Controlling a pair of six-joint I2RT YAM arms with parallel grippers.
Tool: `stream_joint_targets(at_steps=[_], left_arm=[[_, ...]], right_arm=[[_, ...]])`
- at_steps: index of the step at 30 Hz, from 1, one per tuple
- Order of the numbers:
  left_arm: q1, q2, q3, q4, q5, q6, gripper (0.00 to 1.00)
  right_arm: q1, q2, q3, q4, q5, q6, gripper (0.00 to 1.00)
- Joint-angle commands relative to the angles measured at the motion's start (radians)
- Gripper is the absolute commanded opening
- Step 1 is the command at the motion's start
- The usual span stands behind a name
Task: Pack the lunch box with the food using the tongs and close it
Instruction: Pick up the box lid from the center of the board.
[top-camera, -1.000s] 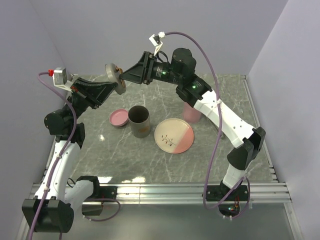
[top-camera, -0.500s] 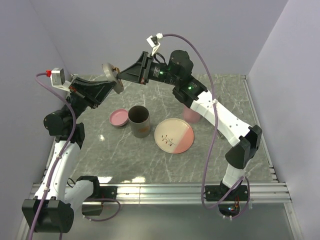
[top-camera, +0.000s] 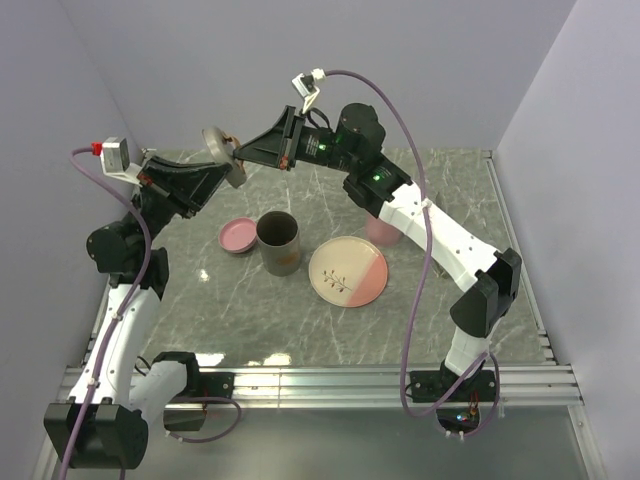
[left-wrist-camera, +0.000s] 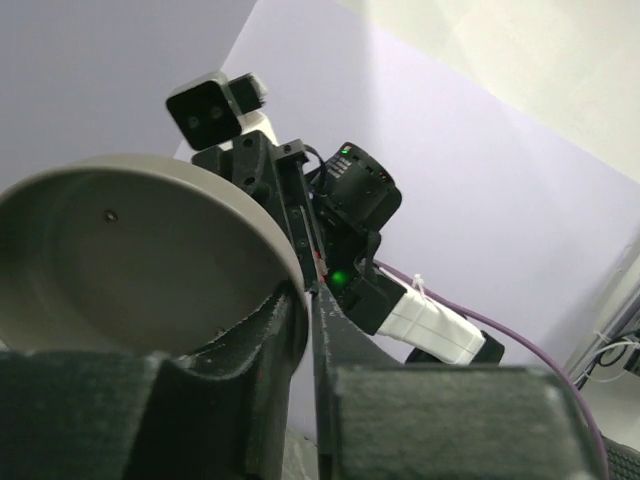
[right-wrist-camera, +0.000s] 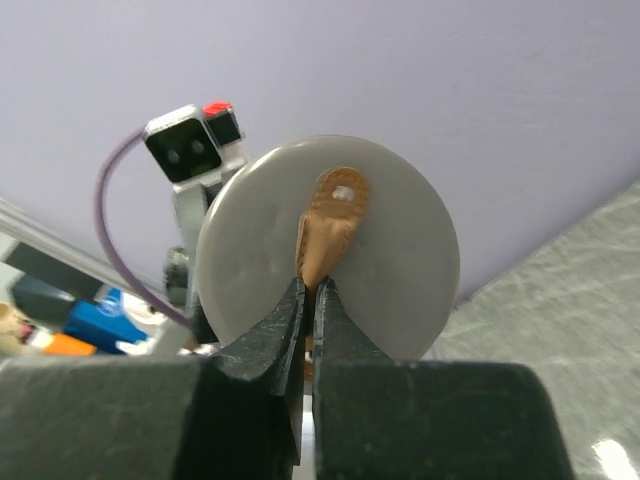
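We find both arms raised above the rear of the surface (top-camera: 250, 320), meeting at one round grey lid (top-camera: 222, 152) held on edge in the air.

Left hand (top-camera: 232, 172): narrow, pinched on the lid's rim. From the left wrist camera the rim runs down between the fingers and the lid's hollow underside faces the lens. That underside is bare apart from one small dark mark.

Right hand (top-camera: 241, 156): narrow, fingers (right-wrist-camera: 285, 320) nipped on the lower end of a brown tab (right-wrist-camera: 335, 225) fixed at the middle of the lid's outer face.

Containers on the surface:
- Lunch box (top-camera: 278, 242): a dark, upright cylinder, open at the top, standing near the middle between the two arms. Its inside is in shadow; we cannot tell what it holds.
- Small pink dish (top-camera: 238, 236): lies flat, just beside the lunch box on its left. It appears to hold nothing.
- Plate (top-camera: 348, 272): round, cream with a pink segment and a leaf sprig drawn on it, just to the right of the lunch box. Nothing rests on it.
- Pink cup (top-camera: 383, 228): upright behind the plate and partly hidden by the right arm. We cannot make out its contents.

The lid is well apart from the lunch box, up and to the rear left of it.
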Motion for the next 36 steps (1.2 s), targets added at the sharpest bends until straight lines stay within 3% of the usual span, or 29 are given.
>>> stream_joint_targets(at_steps=[1, 2, 3, 4, 9, 13, 15, 16, 19, 23, 27, 36], left_arm=[[0.003, -0.009, 0.006, -0.078, -0.023, 0.034, 0.20], [0.006, -0.011, 0.011, -0.122, -0.025, 0.048, 0.27], [0.008, -0.009, 0.014, -0.147, -0.023, 0.063, 0.45], [0.011, -0.012, 0.028, -0.172, -0.022, 0.098, 0.51], [0.015, -0.037, 0.107, -0.458, -0.028, 0.284, 0.74], [0.020, -0.073, 0.188, -0.656, -0.040, 0.498, 0.86], [0.020, -0.071, 0.231, -0.783, -0.119, 0.586, 0.96], [0.020, -0.061, 0.294, -0.950, -0.182, 0.668, 0.97], [0.052, -0.014, 0.406, -1.196, -0.360, 0.828, 1.00], [0.107, 0.090, 0.563, -1.420, -0.457, 0.948, 0.99], [0.123, 0.135, 0.601, -1.470, -0.509, 1.030, 0.99], [0.129, 0.138, 0.520, -1.479, -0.422, 1.037, 0.99]], right_arm=[[0.011, -0.036, 0.042, -0.083, -0.010, -0.132, 0.00], [0.010, -0.041, 0.051, -0.116, 0.009, -0.171, 0.00], [0.010, -0.048, 0.060, -0.147, 0.026, -0.247, 0.00], [0.007, -0.062, 0.075, -0.206, 0.065, -0.284, 0.00], [-0.016, -0.116, 0.051, -0.308, 0.139, -0.457, 0.00], [-0.021, -0.163, 0.011, -0.426, 0.214, -0.606, 0.00], [-0.021, -0.171, 0.001, -0.469, 0.259, -0.700, 0.00], [-0.021, -0.171, 0.000, -0.516, 0.277, -0.729, 0.00], [-0.020, -0.139, 0.039, -0.639, 0.333, -0.827, 0.00], [-0.021, -0.041, 0.167, -0.828, 0.363, -0.924, 0.00], [-0.009, 0.040, 0.258, -0.934, 0.400, -1.008, 0.00], [0.059, 0.117, 0.269, -1.023, 0.486, -1.087, 0.00]])
